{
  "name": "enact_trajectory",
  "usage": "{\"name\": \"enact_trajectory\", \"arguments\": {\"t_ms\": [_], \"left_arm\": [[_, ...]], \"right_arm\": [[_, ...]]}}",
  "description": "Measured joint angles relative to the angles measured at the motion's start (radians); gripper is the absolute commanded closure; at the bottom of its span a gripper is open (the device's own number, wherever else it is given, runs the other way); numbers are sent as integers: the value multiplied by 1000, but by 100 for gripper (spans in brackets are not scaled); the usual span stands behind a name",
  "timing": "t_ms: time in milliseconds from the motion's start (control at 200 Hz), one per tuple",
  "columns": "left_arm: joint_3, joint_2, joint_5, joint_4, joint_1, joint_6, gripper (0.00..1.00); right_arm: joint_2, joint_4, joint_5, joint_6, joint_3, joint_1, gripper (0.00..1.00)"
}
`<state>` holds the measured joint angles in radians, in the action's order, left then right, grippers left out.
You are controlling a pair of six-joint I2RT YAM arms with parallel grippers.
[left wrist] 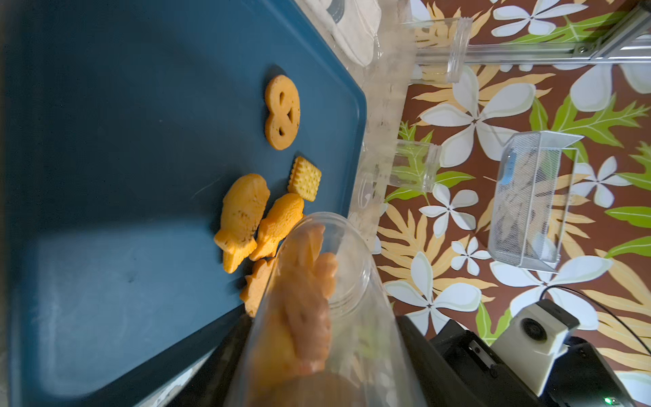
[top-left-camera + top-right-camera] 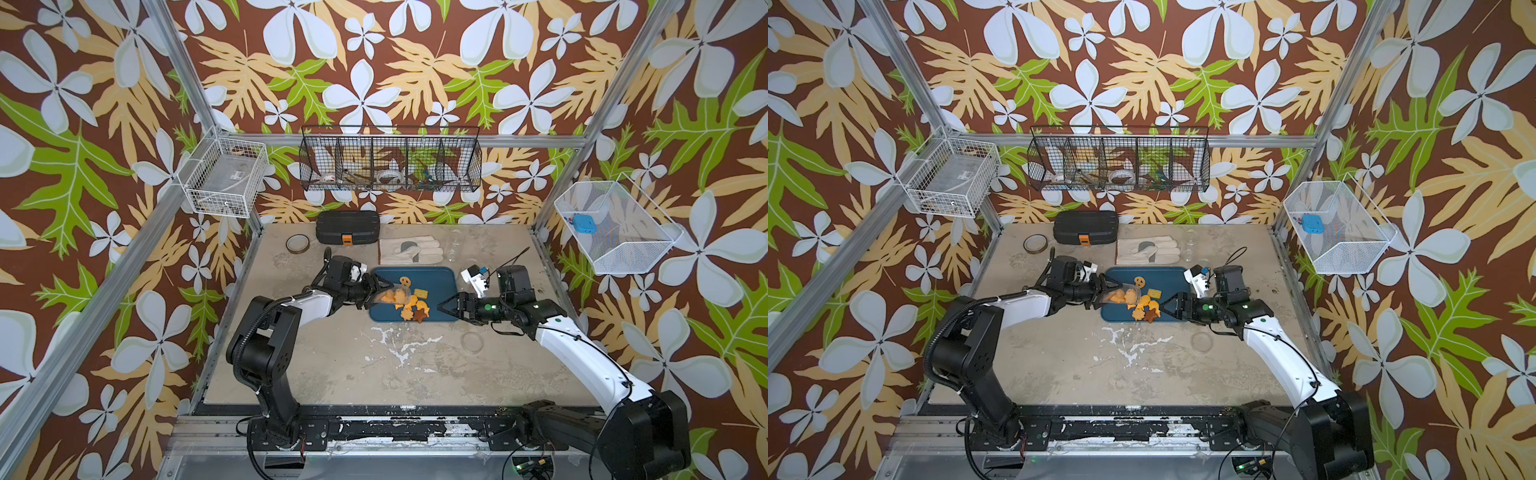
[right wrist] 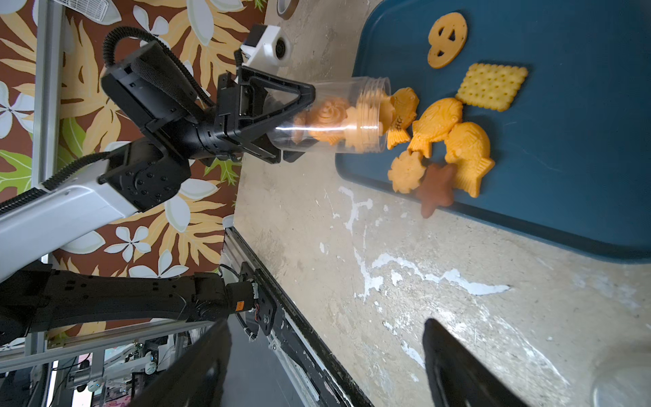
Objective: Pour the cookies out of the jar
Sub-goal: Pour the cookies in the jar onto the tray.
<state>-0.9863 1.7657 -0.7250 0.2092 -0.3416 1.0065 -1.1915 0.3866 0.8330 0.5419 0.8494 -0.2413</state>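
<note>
Clamping the tipped jar (image 3: pixel 352 116) is the left tool (image 3: pixel 303 125); right tool (image 2: pixel 441 311) gapes.

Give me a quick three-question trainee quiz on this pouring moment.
1. True or false: the jar stands upright.
2. Which arm holds the jar? A) left B) right C) neither
3. Fill in: the brown cookie at the edge of the blue tray is shaped like a ____.
Key: 1 false, it is tipped on its side with its mouth over the tray; 2 A, in the left fingers; 3 star.
</note>
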Motion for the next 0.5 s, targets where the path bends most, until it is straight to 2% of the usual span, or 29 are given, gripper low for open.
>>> {"name": "enact_trajectory", "arguments": {"t_ms": [135,500], "left_arm": [[-40,2,-2,-23,-7,-50,52],[-16,21,-35,-24,-7,-57,52]], "right_arm": [[0,-2,2,1,0,0,15],[6,-12,4,4,-5,0,15]]}}
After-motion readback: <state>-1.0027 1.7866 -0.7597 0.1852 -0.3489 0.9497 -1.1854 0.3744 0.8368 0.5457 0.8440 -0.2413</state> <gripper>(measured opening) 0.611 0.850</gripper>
